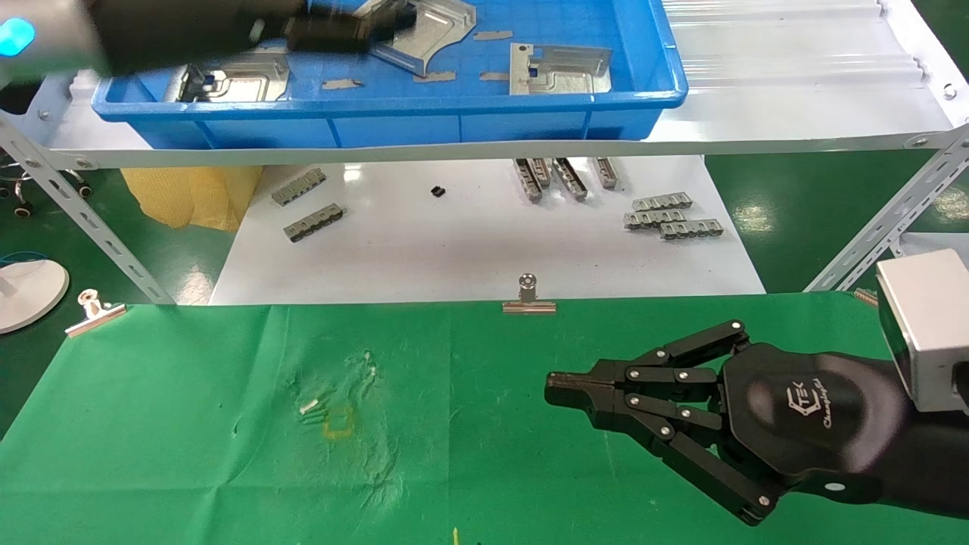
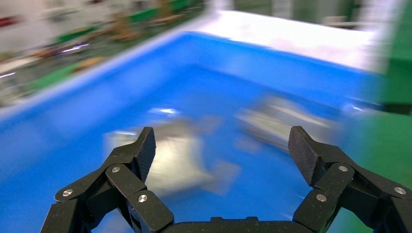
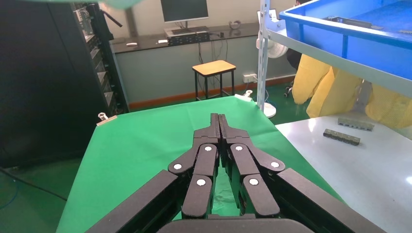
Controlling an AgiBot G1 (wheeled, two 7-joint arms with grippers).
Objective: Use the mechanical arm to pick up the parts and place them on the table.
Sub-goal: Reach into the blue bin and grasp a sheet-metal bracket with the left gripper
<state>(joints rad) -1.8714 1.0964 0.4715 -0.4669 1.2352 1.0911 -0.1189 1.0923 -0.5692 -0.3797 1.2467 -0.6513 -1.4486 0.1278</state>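
Three silver plate parts lie in the blue bin (image 1: 643, 68) on the white shelf: one at the left (image 1: 235, 79), one in the middle (image 1: 435, 34) and one at the right (image 1: 560, 68). My left gripper (image 1: 341, 34) hovers over the bin near the middle part, blurred. In the left wrist view it (image 2: 222, 145) is open and empty, with blurred parts (image 2: 175, 155) (image 2: 286, 121) below it on the bin floor. My right gripper (image 1: 556, 390) is shut and empty, high over the green cloth table (image 1: 189, 424). It also shows in the right wrist view (image 3: 218, 119).
Grey slotted strips lie on the white tabletop (image 1: 310, 204) (image 1: 564, 178) (image 1: 674, 216), with a small black piece (image 1: 437, 191). Binder clips (image 1: 528, 297) (image 1: 95, 312) hold the cloth's far edge. Slanted shelf struts stand at left (image 1: 83, 219) and right (image 1: 886, 227).
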